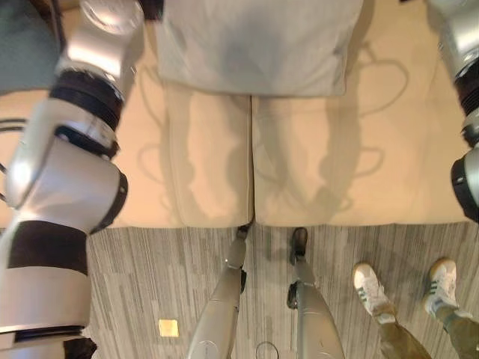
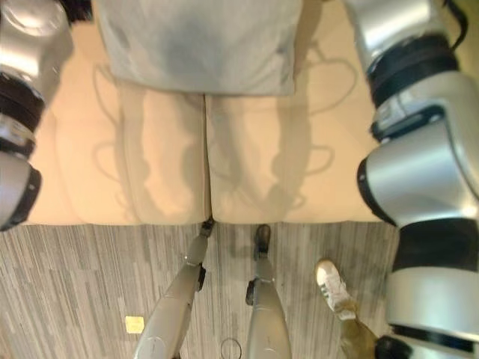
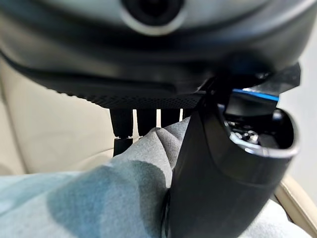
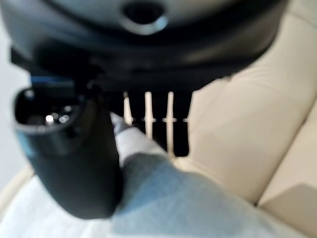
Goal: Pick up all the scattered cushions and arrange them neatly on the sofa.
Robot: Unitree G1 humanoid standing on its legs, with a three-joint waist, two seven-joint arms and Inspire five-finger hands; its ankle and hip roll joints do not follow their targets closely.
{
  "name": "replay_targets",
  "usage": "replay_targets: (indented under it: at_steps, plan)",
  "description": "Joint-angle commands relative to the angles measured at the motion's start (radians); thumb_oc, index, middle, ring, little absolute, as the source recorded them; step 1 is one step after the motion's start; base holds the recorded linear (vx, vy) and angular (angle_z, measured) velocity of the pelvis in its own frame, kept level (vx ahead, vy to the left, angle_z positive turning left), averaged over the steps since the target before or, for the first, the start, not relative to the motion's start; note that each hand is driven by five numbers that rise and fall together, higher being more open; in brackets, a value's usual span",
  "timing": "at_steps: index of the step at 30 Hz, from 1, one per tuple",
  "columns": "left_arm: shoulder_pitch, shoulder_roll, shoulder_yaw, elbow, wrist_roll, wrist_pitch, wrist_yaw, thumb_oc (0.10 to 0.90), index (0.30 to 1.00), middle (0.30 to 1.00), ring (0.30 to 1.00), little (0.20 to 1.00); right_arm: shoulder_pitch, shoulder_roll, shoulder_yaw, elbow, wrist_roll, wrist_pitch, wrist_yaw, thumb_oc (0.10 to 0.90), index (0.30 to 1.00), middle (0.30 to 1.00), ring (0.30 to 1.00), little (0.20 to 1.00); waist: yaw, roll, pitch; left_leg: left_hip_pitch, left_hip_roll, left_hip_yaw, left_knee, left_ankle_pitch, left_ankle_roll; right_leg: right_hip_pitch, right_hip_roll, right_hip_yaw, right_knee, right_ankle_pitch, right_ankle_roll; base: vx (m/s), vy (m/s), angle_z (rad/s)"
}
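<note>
Both hands are clamped on the grey cushion (image 1: 258, 45): our left hand (image 3: 228, 163) and right hand (image 4: 74, 163) each pinch cloth between thumb and fingers. Below us the cream sofa (image 1: 337, 157) spans the far half, seam down the middle, cushion over its far seats. Striped carpet (image 1: 150, 277) runs near, with a person's white shoes (image 1: 374, 292) at right.

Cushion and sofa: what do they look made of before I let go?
Cushion: looks like soft woven fabric, matte grey; it folds and bunches between the thumb and fingers of the left hand and the right hand. Sofa: cream, smooth with a faint sheen and stitched seams, likely leather or a leather look-alike.
</note>
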Motion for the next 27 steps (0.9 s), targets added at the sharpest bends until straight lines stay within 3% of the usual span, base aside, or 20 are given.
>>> replay_targets:
  at_steps: [1,12,13,20,27]
  plan:
    - [-0.169,0.131,-0.064,0.01,-0.024,-0.208,0.055,0.4,0.3,0.3,0.3,0.3,-0.092,-0.006,0.046,-0.013,0.002,-0.104,-0.052,0.4,0.3,0.3,0.3,0.3,0.018,-0.033,-0.177,0.068,-0.069,0.036,-0.014,-0.163,-0.093,0.059,-0.068,0.039,-0.253,0.108,0.032,0.02,0.004,-0.11]
    - [-0.188,0.123,-0.103,0.057,-0.009,-0.19,0.024,0.4,0.3,0.3,0.3,0.3,-0.118,0.005,0.091,0.036,0.015,-0.098,-0.031,0.4,0.3,0.3,0.3,0.3,0.018,-0.032,-0.173,0.068,-0.067,0.034,-0.014,-0.155,-0.097,0.057,-0.064,0.039,-0.253,0.111,0.028,-0.02,-0.009,0.1]
    - [-0.175,0.119,-0.103,0.103,-0.036,-0.157,-0.024,0.8,0.9,0.9,0.9,0.9,-0.101,0.003,0.095,0.063,0.009,-0.079,-0.012,0.8,0.9,0.9,0.9,0.9,0.018,-0.027,-0.169,0.063,-0.068,0.032,-0.014,-0.143,-0.097,0.051,-0.066,0.041,-0.253,0.119,0.028,-0.02,-0.009,0.4]
    - [-0.161,0.149,-0.091,0.16,-0.109,-0.128,-0.093,0.8,0.9,0.9,0.9,0.9,-0.093,-0.007,0.138,0.12,-0.016,-0.038,0.026,0.8,0.9,0.9,0.9,0.9,0.021,-0.023,-0.16,0.069,-0.066,0.034,-0.014,-0.143,-0.098,0.055,-0.062,0.044,-0.253,0.117,0.024,-0.01,-0.003,0.07]
    - [-0.169,0.174,-0.126,0.238,-0.064,-0.069,-0.137,0.8,0.9,0.9,0.9,0.9,-0.079,-0.016,0.171,0.189,-0.063,0.001,0.052,0.8,0.9,0.9,0.9,0.9,0.017,-0.017,-0.158,0.074,-0.066,0.037,-0.014,-0.136,-0.097,0.063,-0.059,0.051,-0.253,0.119,0.02,-0.02,0.007,-0.07]
